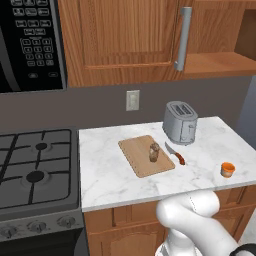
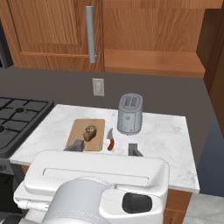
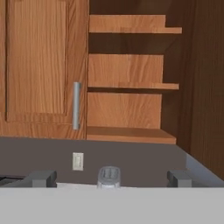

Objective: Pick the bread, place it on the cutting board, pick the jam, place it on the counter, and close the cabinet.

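Right base view: gripper [image 2: 105, 148] released, jaws wide, above surface [image 2: 166, 135] front edge. Bread [image 2: 89, 132] on cutting board [image 2: 78, 129], just beyond. Jam [image 1: 227, 169] near surface's front right corner. Cabinet [image 3: 131, 70] open.

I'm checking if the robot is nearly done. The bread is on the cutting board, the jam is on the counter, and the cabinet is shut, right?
Not quite. The bread is on the cutting board and the jam is on the counter, but the cabinet is open: the hand view shows its bare shelves.
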Robot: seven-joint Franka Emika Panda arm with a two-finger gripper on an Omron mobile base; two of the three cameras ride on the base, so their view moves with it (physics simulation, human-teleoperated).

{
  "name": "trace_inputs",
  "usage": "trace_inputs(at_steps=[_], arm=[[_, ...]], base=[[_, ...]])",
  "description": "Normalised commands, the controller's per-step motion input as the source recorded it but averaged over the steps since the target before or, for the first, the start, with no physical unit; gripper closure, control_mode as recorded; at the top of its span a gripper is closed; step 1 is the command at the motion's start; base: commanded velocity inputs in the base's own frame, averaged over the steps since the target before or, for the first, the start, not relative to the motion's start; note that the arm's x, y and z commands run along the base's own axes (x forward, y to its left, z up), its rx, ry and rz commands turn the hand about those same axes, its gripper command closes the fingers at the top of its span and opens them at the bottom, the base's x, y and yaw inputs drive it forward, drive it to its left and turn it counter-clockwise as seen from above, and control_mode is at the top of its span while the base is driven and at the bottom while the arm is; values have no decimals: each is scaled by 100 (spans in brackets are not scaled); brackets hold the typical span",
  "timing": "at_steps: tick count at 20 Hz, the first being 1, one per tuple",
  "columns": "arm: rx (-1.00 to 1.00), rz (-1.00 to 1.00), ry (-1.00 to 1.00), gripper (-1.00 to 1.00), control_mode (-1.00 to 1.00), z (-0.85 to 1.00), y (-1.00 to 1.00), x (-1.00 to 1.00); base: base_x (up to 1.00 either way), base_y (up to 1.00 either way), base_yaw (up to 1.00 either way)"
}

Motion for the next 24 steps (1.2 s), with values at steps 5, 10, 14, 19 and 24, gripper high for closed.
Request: trace_inputs(at_steps=[5,10,14,19,24], arm=[[0,-8,-6,-100,-100,-8,-5,0],[0,-10,-3,-100,-100,-1,-5,0],[0,-12,-2,-100,-100,0,-9,0],[0,-13,0,-100,-100,0,-13,-6],[0,-10,0,-100,-100,0,-23,-23]], base=[[0,0,0],[0,0,0],[0,0,0],[0,0,0],[0,0,0]])
